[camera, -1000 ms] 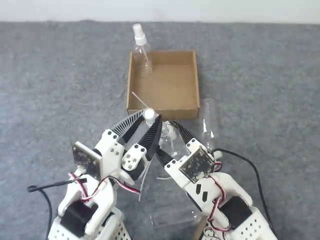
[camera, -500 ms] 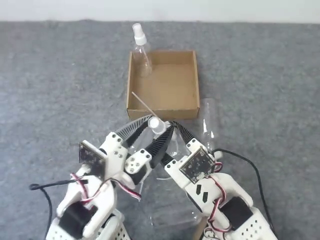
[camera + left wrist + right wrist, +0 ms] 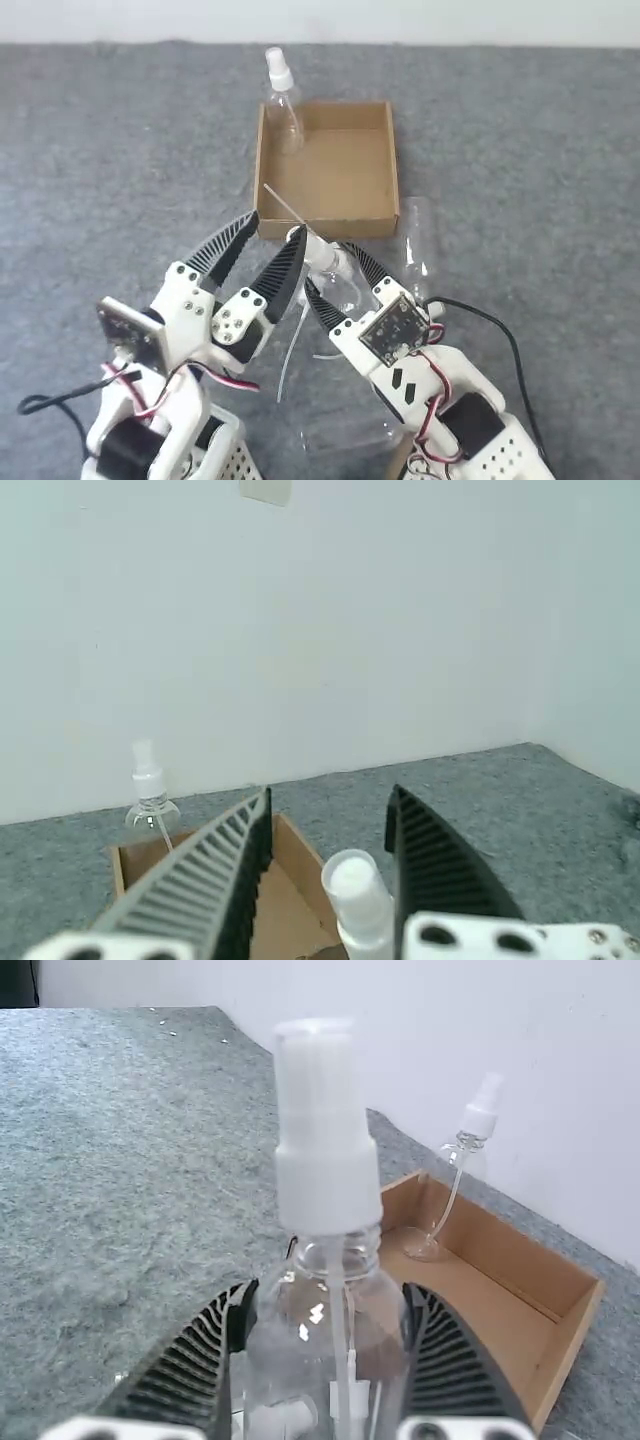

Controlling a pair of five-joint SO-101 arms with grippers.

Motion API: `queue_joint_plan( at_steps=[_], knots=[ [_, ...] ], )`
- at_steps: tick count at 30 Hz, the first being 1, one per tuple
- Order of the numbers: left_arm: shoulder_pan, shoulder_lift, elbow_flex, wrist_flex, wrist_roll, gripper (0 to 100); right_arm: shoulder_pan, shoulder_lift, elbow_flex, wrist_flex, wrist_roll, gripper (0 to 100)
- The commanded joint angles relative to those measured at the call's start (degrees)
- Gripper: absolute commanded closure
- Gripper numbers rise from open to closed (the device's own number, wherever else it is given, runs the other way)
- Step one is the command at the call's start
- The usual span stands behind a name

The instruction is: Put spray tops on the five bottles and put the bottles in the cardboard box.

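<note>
Since a second ago the left jaws have let go of the spray top (image 3: 322,255) and drawn back toward their own base. They now stand spread wide, with the white top between them but untouched. The right jaws are clenched on the clear bottle (image 3: 320,1350), just short of the front wall of the cardboard box (image 3: 350,228). The top sits on the bottle's neck with its dip tube hanging inside.

I judge this bottle capped, or nearly so; I can't tell whether the top is seated tight. One capped bottle (image 3: 284,118) stands in the box's far left corner. By my reckoning that makes one done, one about ready to go in, and three left.

Another clear bottle (image 3: 418,245) lies on the grey tabletop (image 3: 120,150) just beside the box's right front corner, and I can't make out a top on it. Clear shapes under the right arm (image 3: 420,360) may be further bottles, but the arm covers them. A thin tube (image 3: 280,203) leans over the box's front wall; I can't tell what it belongs to. My white arms are cut off at the near edge.
</note>
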Motion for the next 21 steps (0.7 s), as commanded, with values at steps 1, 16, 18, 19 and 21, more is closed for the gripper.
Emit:
queue_joint_plan(
  at_steps=[1,16,18,19,21],
  knots=[
    [-1.2,-1.1,-3.2,0.1,0.2,83,0.9,-1.7,-1.1,0.6,0.3,91.9],
    [-7.2,-1.0,-0.9,0.1,-0.3,83,0.7,-1.7,-1.1,2.9,0.4,91.9],
    [-7.2,-1.0,0.8,0.0,-0.1,83,0.7,-1.7,-1.1,2.5,0.5,91.9],
    [-7.2,-1.0,1.5,-0.2,0.0,83,0.7,-1.7,-1.1,2.5,0.5,91.9],
    [-7.1,-1.0,2.2,-0.2,0.0,83,0.7,-1.7,-1.1,2.5,0.6,91.9]
  ],
)
